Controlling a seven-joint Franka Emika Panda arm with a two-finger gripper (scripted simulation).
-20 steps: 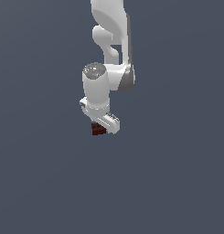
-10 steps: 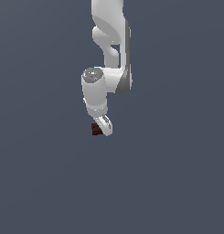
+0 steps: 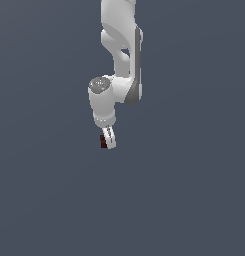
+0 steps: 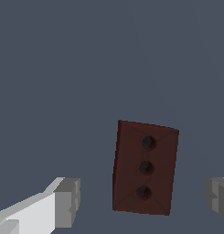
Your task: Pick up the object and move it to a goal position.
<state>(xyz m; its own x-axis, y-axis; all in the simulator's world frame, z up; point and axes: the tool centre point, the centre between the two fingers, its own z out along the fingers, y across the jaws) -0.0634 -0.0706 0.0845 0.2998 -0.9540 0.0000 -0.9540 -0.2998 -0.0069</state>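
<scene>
The claw (image 4: 143,201) stood wide open astride the block (image 4: 144,167), its fingers (image 4: 67,202) clear of both sides; gripping, lifting and carrying all remained undone.

The object (image 4: 144,167) between the open jaws is a dark red-brown colour, with faint darker lines that run from its corners toward the middle, and it carries one row of three small dark round spots. The gripper (image 4: 141,201) has white fingers (image 4: 38,211) that end in grey pads, one on each side of the object, and in the exterior view the arm (image 3: 121,55) is white with grey parts at its joints. Behind everything the ground (image 4: 63,68) is a plain dark blue-grey without any pattern.
</scene>
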